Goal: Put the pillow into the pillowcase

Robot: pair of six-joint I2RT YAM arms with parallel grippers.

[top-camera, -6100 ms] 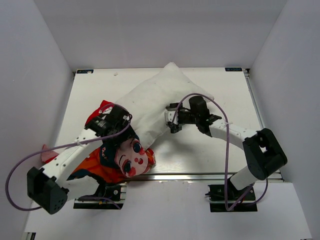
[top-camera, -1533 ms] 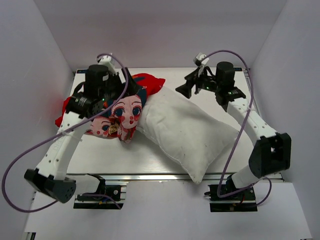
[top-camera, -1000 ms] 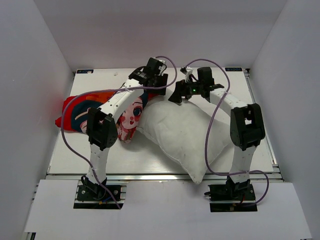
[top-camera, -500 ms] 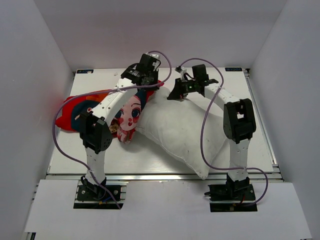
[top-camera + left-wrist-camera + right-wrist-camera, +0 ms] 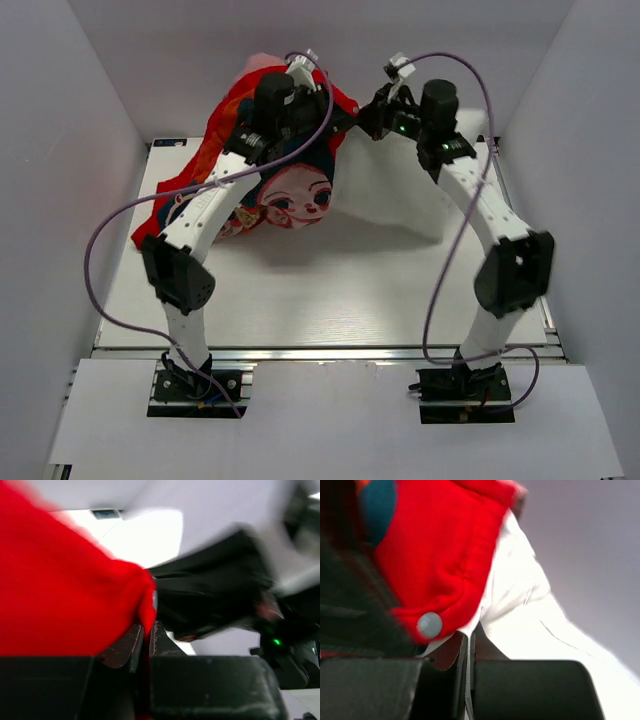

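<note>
My left pincer (image 5: 145, 636) now clamped on the pillowcase (image 5: 295, 195) hem, my right pincer (image 5: 468, 641) now pinched on the pillow (image 5: 400, 192) corner, both agape a second ago, both arms risen, cloth and cushion hauled up from lying flat on the table (image 5: 300, 295), now hanging.

place: robot lab | signs: white booth walls (image 5: 70, 150), table (image 5: 320, 290), bolted left arm (image 5: 205, 210), right arm (image 5: 480, 205)

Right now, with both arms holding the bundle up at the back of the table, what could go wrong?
1. Both jaws pinch only thin edges: the left gripper on a red fold of the pillowcase, the right gripper on the white pillow beside the snap button. The hem could slip free.
2. Much of the pillow hangs outside the pillowcase and could slide out.
</note>
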